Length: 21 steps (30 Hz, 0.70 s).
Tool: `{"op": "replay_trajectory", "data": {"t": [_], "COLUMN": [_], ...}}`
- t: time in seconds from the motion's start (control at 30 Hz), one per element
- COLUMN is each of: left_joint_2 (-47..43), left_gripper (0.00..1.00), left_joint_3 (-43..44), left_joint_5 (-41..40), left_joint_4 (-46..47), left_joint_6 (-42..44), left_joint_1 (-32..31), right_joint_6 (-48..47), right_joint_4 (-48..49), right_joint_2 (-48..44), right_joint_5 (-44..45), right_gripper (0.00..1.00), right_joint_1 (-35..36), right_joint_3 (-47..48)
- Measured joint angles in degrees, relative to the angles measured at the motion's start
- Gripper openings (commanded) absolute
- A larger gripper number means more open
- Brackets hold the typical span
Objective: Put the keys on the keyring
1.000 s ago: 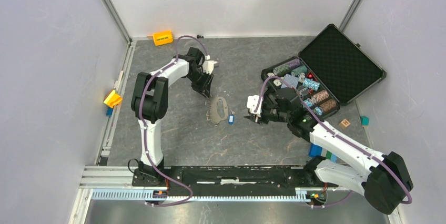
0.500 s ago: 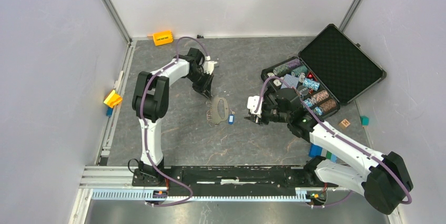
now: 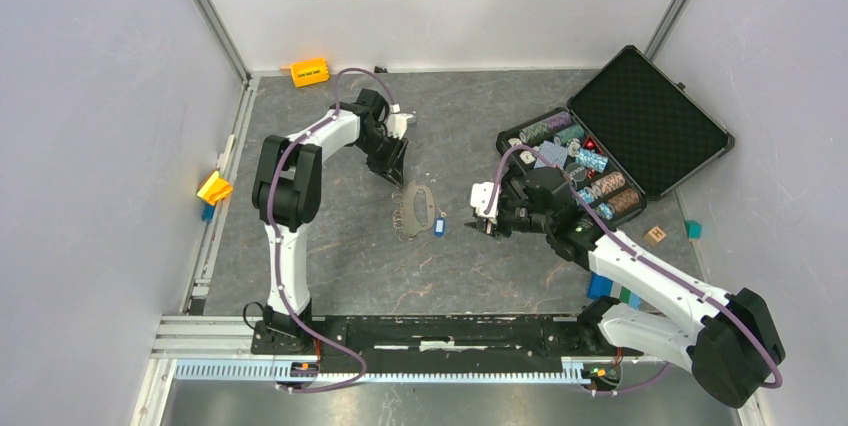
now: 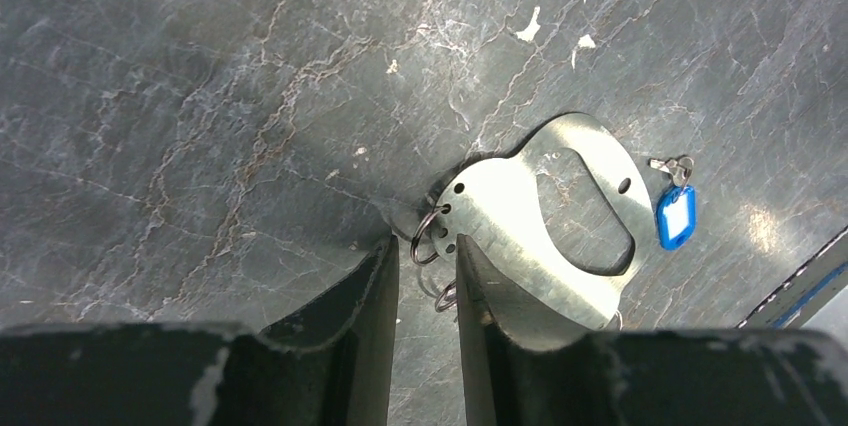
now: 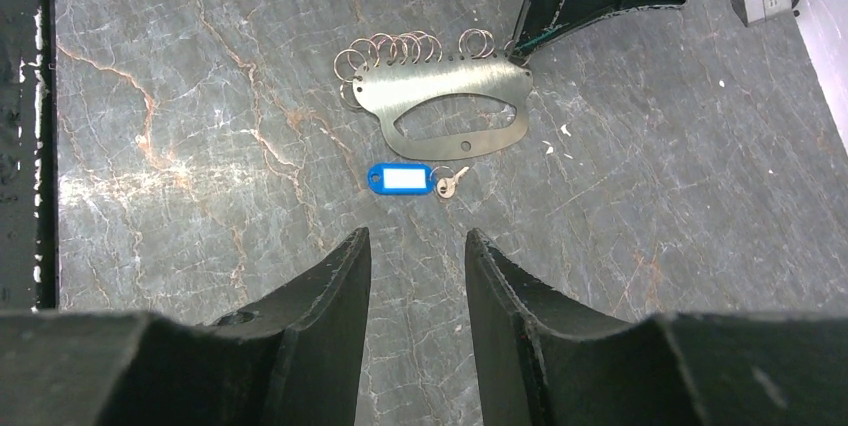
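Note:
A flat steel keyring plate (image 3: 416,208) with several split rings along one edge lies mid-table. A small key on a blue tag (image 3: 438,227) lies beside it, loose. My left gripper (image 3: 397,174) is at the plate's far end, low over the table. In the left wrist view its jaws (image 4: 425,246) stand narrowly open around a split ring (image 4: 428,236) at the plate's (image 4: 510,216) corner, with the blue tag (image 4: 676,218) beyond. My right gripper (image 3: 480,224) is open and empty, right of the tag. In the right wrist view it (image 5: 417,241) is short of the tag (image 5: 398,178) and key (image 5: 450,182).
An open black case of poker chips (image 3: 620,136) stands at the right. An orange block (image 3: 309,72) is at the back, a yellow object (image 3: 214,187) at the left wall. A wooden block (image 3: 655,235) and a teal cube (image 3: 693,229) lie at the right.
My left gripper has shifted slightly at the plate's far end, and the plate has turned a little. The right arm has barely moved.

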Motion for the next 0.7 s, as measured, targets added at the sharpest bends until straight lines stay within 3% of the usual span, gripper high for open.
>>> {"op": "replay_trajectory", "data": {"t": [0.43,0.7], "left_joint_2": [0.8,0.8], "left_gripper": [0.19,0.02], "left_joint_3": [0.0,0.1], "left_joint_5": [2.4,2.4], "left_joint_4": [0.0,0.0], "left_joint_6": [-0.5,-1.0], "left_joint_1": [0.5,1.0], "right_joint_6": [-0.2,-0.4], "right_joint_4": [-0.9,-1.1], "right_joint_2": [0.5,0.9], "right_joint_5": [-0.6,-0.8], "right_gripper": [0.45,0.45], "right_joint_1": [-0.1,-0.1], "right_joint_3": [0.0,0.0]}}
